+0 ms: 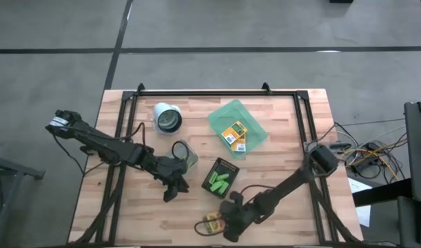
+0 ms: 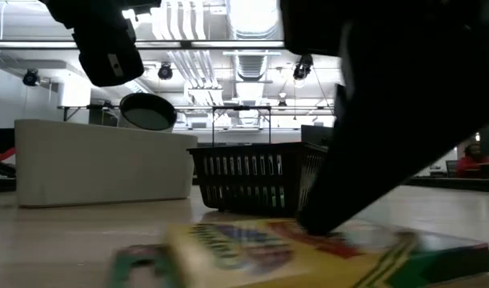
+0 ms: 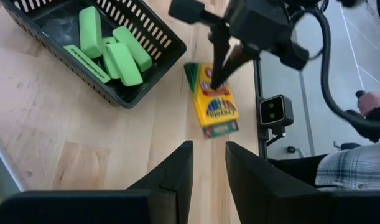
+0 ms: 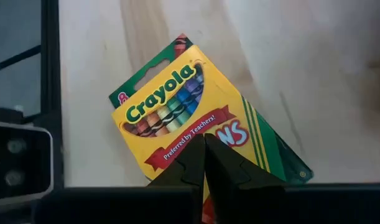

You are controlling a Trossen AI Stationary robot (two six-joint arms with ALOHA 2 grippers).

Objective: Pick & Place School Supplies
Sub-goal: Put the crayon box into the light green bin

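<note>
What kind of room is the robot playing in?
Probably a robot lab or workshop. The wooden table stands on a bare grey floor, cables trail beside it, and the low view shows ceiling pipes and ducts with hanging lights.

Bright overhead lights; foreground perhaps blurred.

Flat yellow-and-green cardboard crayon box [image 4: 202,118] on the wooden table, "Crayola" in green letters across its front, red banner beneath reading "Preferred by Teachers!", white letters "NS" beside that banner
</note>
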